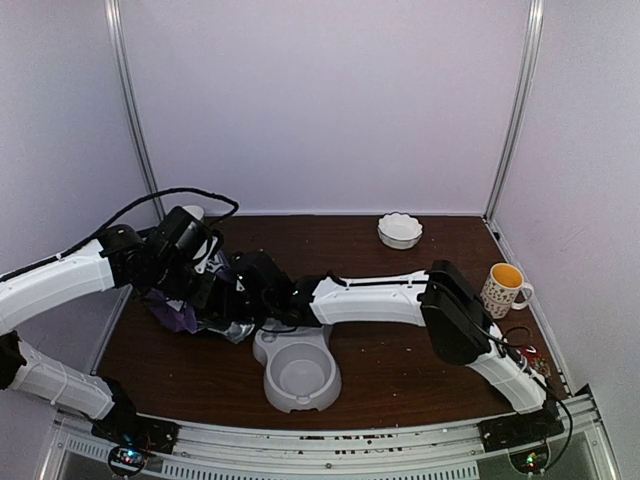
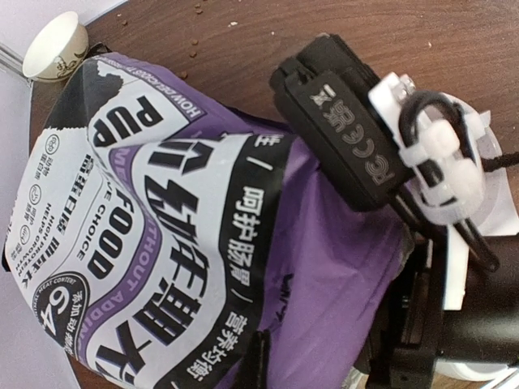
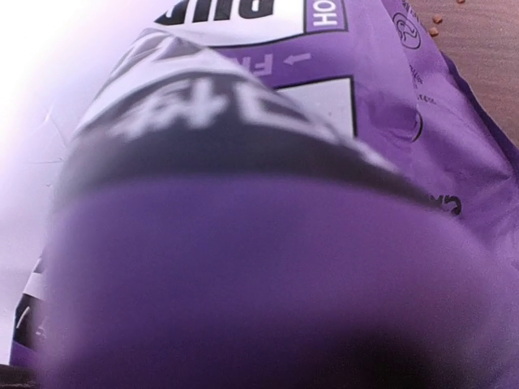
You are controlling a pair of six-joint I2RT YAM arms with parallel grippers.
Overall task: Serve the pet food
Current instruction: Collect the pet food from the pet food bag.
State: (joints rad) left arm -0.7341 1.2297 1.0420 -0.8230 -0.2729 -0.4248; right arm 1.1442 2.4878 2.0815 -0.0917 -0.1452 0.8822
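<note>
Dark wooden table point(image 1: 400, 365), white walls around it. The left gripper point(image 1: 212, 292) and right gripper point(image 1: 240, 290) meet at the purple bag point(image 2: 308, 267), just behind the grey double bowl point(image 1: 297, 375) and to its left. Both are close against the bag, but I cannot tell whether their fingers are apart or clamped. A few loose pellets point(image 2: 195, 54) lie on the wood beyond the bag. Farther behind the bowl sits a white dish point(image 1: 399, 230), and a mug point(image 1: 503, 288) stands off to the bowl's right.
</note>
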